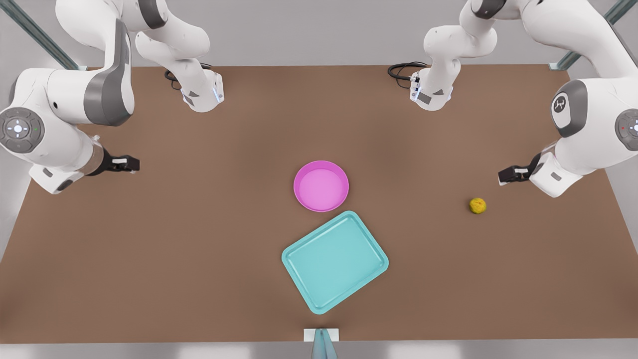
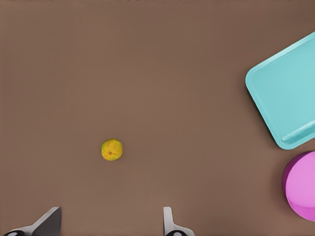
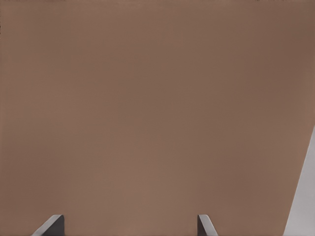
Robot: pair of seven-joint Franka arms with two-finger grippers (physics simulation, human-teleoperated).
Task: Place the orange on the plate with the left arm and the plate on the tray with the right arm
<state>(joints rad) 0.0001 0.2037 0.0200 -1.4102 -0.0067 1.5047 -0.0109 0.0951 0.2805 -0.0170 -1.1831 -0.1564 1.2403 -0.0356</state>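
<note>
The small yellow-orange orange lies on the brown table at the front view's right, also seen as the orange. My left gripper hovers just beside it, open and holding nothing; its two fingertips stand wide apart. The magenta-pink plate rests mid-table, and the plate is bare. Touching or nearly touching its near side lies the teal tray, rotated askew, with the tray bare too. My right gripper waits at the front view's left, open, far from everything, above bare table.
Both arm bases stand at the table's far edge with black cables. A small white and grey fixture sits at the near edge below the tray. The table's edge runs close to the right gripper.
</note>
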